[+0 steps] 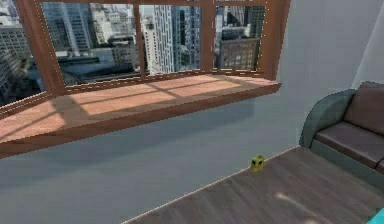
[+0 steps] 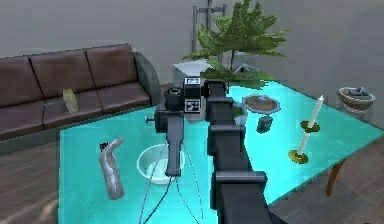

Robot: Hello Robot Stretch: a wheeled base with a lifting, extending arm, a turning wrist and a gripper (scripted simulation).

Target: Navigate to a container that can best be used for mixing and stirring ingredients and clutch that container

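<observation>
white bowl [image 2: 150, 166], turquoise table [image 2: 85, 140], brown sofa [image 2: 60, 75], green plant [image 2: 240, 35].

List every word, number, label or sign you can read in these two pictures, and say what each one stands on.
No text can be read.
The white squares on the arm: black marks, a pattern, not letters.
The yellow thing: dark marks, too small to read.
The grey box on the table: no print to be made out.
</observation>
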